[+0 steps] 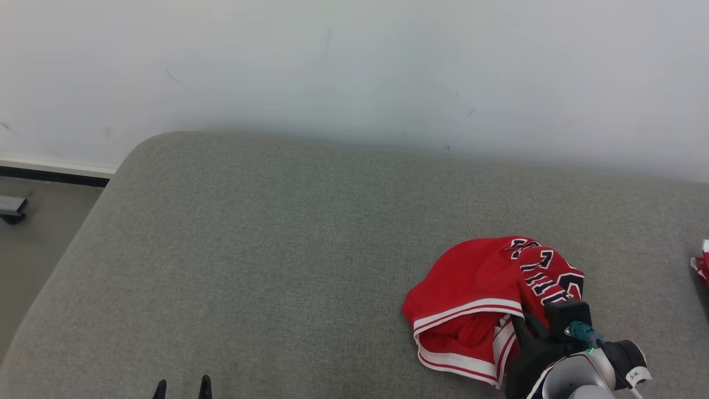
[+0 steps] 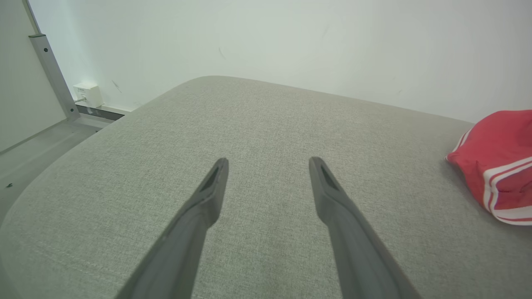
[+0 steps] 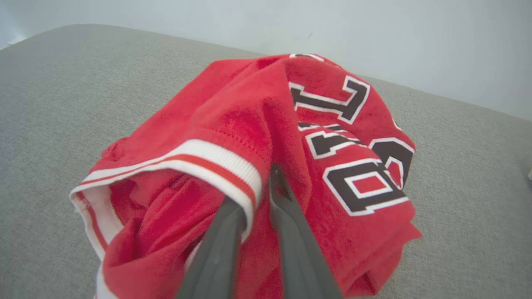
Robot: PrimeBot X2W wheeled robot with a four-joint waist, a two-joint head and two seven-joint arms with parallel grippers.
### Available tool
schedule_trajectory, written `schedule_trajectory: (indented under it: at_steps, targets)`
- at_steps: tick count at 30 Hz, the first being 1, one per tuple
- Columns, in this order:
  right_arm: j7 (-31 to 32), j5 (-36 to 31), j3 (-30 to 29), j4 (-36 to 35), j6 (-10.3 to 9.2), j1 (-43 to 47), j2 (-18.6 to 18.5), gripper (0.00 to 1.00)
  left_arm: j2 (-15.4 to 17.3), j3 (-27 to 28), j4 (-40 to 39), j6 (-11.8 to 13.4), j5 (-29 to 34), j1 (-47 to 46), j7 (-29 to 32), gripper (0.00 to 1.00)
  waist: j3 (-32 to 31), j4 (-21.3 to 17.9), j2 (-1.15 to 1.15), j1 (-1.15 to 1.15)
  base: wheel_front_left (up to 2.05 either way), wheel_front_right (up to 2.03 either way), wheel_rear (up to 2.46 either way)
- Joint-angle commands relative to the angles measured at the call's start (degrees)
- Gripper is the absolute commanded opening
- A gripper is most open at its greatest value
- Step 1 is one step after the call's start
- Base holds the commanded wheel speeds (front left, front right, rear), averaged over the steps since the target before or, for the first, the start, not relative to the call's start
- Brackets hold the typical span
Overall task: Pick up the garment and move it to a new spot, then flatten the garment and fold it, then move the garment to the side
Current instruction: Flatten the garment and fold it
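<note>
- Far left, a strip of floor (image 1: 33,255) runs beside the grey cushion (image 1: 266,249), which stands against a pale wall (image 1: 354,66).
- The left gripper (image 1: 183,389) sits at the cushion's near edge. Its jaws are spread wide over bare fabric with nothing between them, and it is well apart from the garment.
- The middle of the cushion is bare, so there is room there to lay the cloth out.
- The garment (image 1: 476,282), a red jersey with black-and-white lettering (image 3: 353,166), lies bunched in a heap on the right part of the cushion. It is not being lifted.
- The right gripper (image 3: 253,195) is on the near side of the heap. Its jaws stand close together, pinching a fold of the white-and-red striped hem (image 3: 199,160).
- At the far right edge a scrap of another red cloth (image 1: 702,266) peeks in. What it is cannot be told.
- Step in hand, as I judge it: the flattening, taking hold of the hem to pull the bunched garment open.
- The next move calls for a firm pinch on the hem, then a pull to the right and back, away from the open middle, to spread the cloth.
- The hold takes in only a thin fold, so the cloth could slip out. The free left gripper would be of help in spreading it flat.
</note>
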Motion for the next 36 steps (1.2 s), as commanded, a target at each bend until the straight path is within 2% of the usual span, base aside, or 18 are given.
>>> schedule_trajectory:
  at_steps: [1, 7, 14, 20, 24, 27, 36]
  targets:
    - [-0.8, 0.3, -0.1, -0.1, -0.15, -0.7, 0.0, 0.00, -0.1, 0.0, 0.0, 0.4, -0.2, -0.4, -0.2, 1.00, -0.1, -0.1, 0.00, 0.00, 0.00, 0.00, 0.00]
    - [-2.0, 4.2, 4.6, -4.0, -0.15, -2.8, 0.0, 0.00, -0.1, 0.6, -0.1, 0.6, -0.5, -0.3, -0.2, 1.00, -1.0, -0.7, 0.00, 0.00, 0.00, 0.00, 0.00]
    - [1.0, 11.0, 13.6, -15.3, -0.15, -9.7, 0.0, 0.00, -0.1, 1.4, -0.6, 0.7, -1.0, -0.1, -0.2, 1.00, -1.8, -2.0, 0.00, 0.00, 0.00, 0.00, 0.00]
    - [-0.8, 15.4, 15.3, -20.5, -0.15, -17.6, 0.0, 0.00, -0.1, 1.0, -0.9, 1.1, -1.3, -0.1, -0.2, 1.00, -2.0, -2.3, 0.00, 0.00, 0.00, 0.00, 0.00]
    - [-5.1, 21.6, 12.2, -21.5, -0.15, -21.0, 0.0, 0.00, -0.1, 1.0, -1.0, 1.1, -1.3, 0.2, -0.2, 1.00, -2.1, -2.2, 0.00, 0.00, 0.00, 0.00, 0.00]
    - [-8.0, 22.0, 7.7, -19.4, -0.15, -21.1, 0.0, 0.00, -0.1, 1.0, -1.1, 1.2, -1.3, 0.5, -0.2, 1.00, -2.0, -2.2, 0.00, 0.00, 0.00, 0.00, 0.00]
    - [-8.1, 8.5, -11.1, -0.7, -0.15, -16.0, 0.0, 0.00, -0.1, 0.8, -1.2, 1.0, -1.2, 0.2, -0.2, 1.00, -0.6, -2.9, 0.00, 0.00, 0.00, 0.00, 0.00]
